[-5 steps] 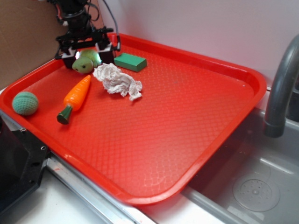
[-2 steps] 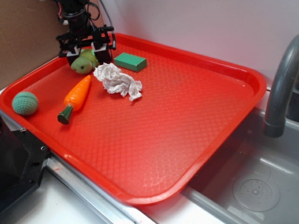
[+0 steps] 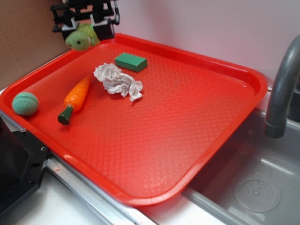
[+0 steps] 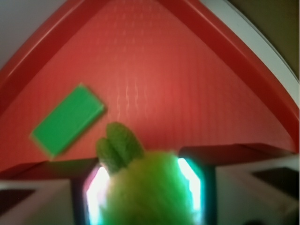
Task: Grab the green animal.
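The green animal is a fuzzy yellow-green plush with a round head. It hangs in the air above the far left corner of the red tray. My gripper is shut on it from above. In the wrist view the green animal fills the gap between the two fingers, and my gripper presses it from both sides. Its dark green feet stick out past the fingertips over the tray floor.
On the tray lie a flat green block, a crumpled white cloth, a toy carrot and a teal knitted ball. A grey faucet and sink are at the right. The green block shows below the gripper.
The gripper has risen with the green animal held in it, lifting it off the tray floor to above the far left corner.
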